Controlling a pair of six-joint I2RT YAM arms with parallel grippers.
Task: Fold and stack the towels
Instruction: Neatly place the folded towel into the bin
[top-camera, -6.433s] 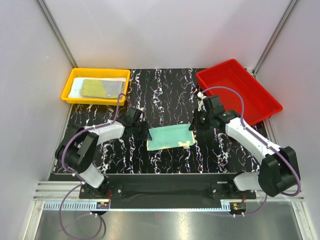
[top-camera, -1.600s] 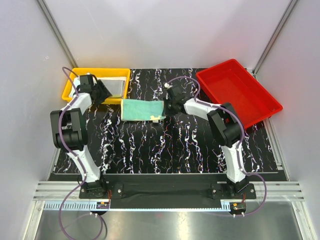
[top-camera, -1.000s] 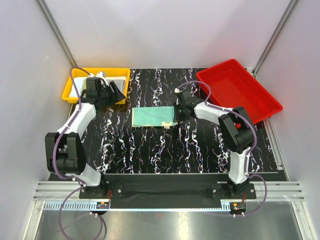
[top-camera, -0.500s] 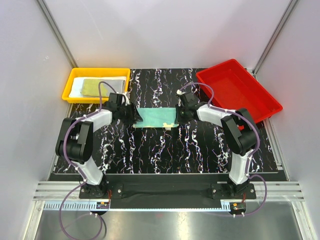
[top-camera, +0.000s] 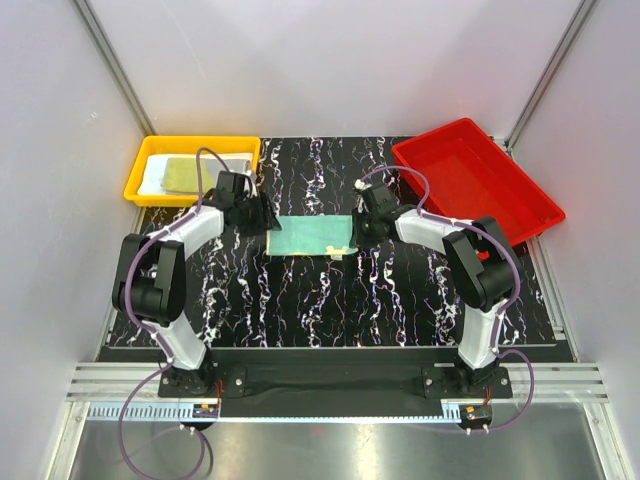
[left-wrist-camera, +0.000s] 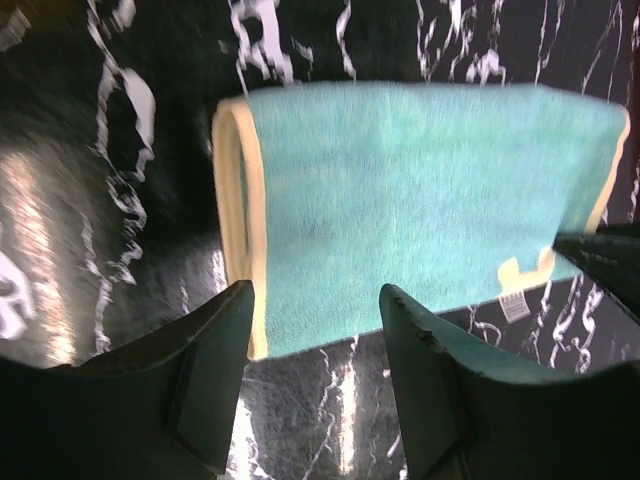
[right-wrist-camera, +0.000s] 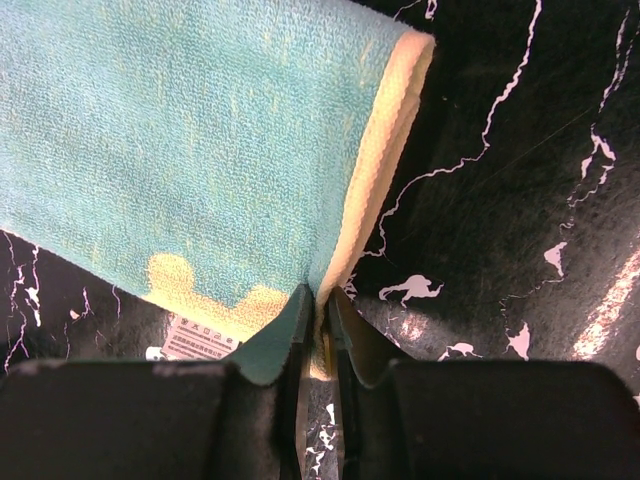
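One teal towel (top-camera: 310, 236), right edge between right jaws, left jaws apparently clear.

Bright even overhead light; left wrist view motion-blurred over teal towel (left-wrist-camera: 420, 190), glare on glossy tabletop (left-wrist-camera: 30, 210).

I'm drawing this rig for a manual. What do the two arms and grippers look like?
Both match: the left arm and right arm have white shells between bulky black joints. A thin purple cable loops along each. The left gripper and right gripper have dark, tapered fingers. I see no markings.
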